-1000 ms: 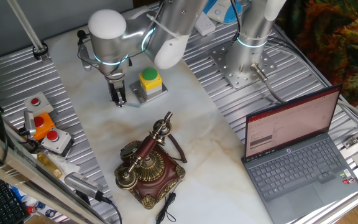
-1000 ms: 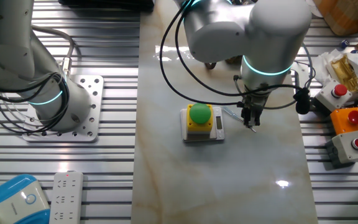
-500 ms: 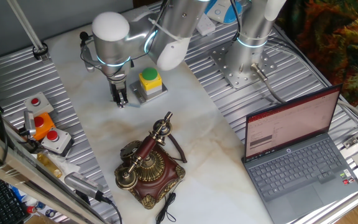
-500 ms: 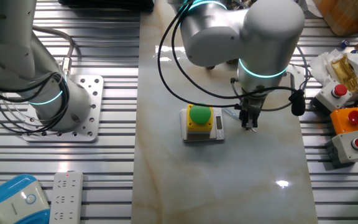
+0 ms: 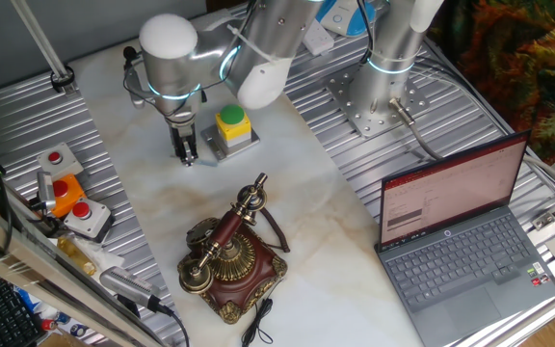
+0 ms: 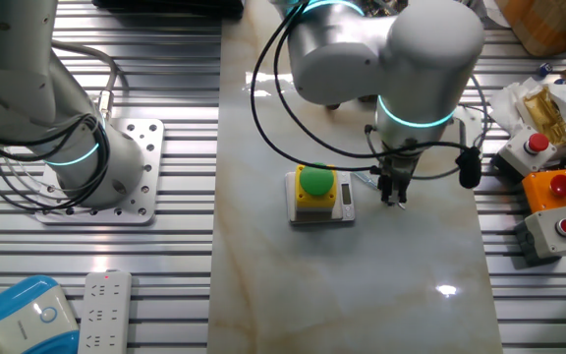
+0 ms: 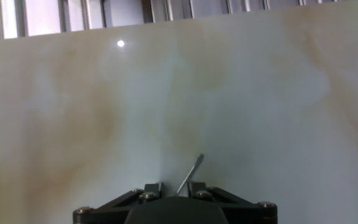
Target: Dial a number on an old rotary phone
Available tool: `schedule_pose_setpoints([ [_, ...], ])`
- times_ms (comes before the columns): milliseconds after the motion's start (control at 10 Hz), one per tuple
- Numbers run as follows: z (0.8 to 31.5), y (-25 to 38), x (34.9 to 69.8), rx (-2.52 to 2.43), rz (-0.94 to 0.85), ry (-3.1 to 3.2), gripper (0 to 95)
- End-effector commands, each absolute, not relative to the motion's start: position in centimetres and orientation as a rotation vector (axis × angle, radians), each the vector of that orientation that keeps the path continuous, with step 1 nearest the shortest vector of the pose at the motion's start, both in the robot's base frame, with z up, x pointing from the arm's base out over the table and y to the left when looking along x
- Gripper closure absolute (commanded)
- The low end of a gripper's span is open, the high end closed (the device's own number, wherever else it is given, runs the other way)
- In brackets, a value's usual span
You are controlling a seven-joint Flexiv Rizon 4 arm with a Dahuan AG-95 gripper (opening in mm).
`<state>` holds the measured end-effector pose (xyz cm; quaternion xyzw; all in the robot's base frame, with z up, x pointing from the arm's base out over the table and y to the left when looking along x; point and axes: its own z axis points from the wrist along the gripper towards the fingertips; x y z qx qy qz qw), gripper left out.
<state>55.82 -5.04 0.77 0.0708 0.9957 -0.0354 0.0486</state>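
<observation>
Our end effector (image 5: 186, 157) hangs pointing straight down over the tabletop (image 5: 152, 207), just to the left of the yellow box (image 5: 231, 132) with the green button in one fixed view. In the other fixed view the same end effector (image 6: 393, 197) sits just right of that box (image 6: 319, 193). From the hand view, we can see the two fingers (image 7: 153, 187) pressed close together with a thin, pale, slanted stick (image 7: 190, 173) lying on the table between them, its tip poking out over bare marble. What that stick is exactly, we can't tell, it's too small and blurry.

The rotary phone (image 5: 229, 258) is on the near part of the marble tabletop in one fixed view, well apart from the end effector. Its handset (image 5: 225, 231) lies across the cradle, running from near-left to far-right, and the black cord (image 5: 258, 318) trails off the near edge of the base. The dial itself is mostly hidden under the handset from this angle. The phone doesn't show up in the other fixed view or the hand view.

Other stuff around: grey boxes with red buttons (image 5: 75, 210) and an orange one on the ribbed metal at the left, an open laptop (image 5: 461, 241) at the right, and the arm's silver base (image 5: 379, 92) bolted at the far right. In the other fixed view we also see a white power strip (image 6: 106, 310) at the near left corner.
</observation>
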Motion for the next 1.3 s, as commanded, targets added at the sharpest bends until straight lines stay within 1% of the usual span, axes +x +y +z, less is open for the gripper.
schedule_pose_setpoints([
  [100, 0.58, -5.24, 55.42, 0.253, 0.006, 3.026, 76.0],
  [200, 0.56, -5.26, 55.38, 0.301, -0.022, 3.005, 95.0],
  [600, 0.49, -5.38, 55.16, 0.320, -0.012, 2.995, 95.0],
  [800, 0.44, -5.43, 55.09, 0.334, 0.067, 2.933, 95.0],
  [900, 0.44, -5.43, 55.09, 0.333, 0.069, 2.930, 95.0],
  [1000, 0.44, -5.44, 55.09, 0.328, 0.064, 2.944, 95.0],
  [1200, 0.67, -5.83, 55.19, 0.290, -0.025, 2.984, 95.0],
  [1300, 0.88, -6.21, 55.27, 0.274, -0.037, 2.997, 95.0],
])
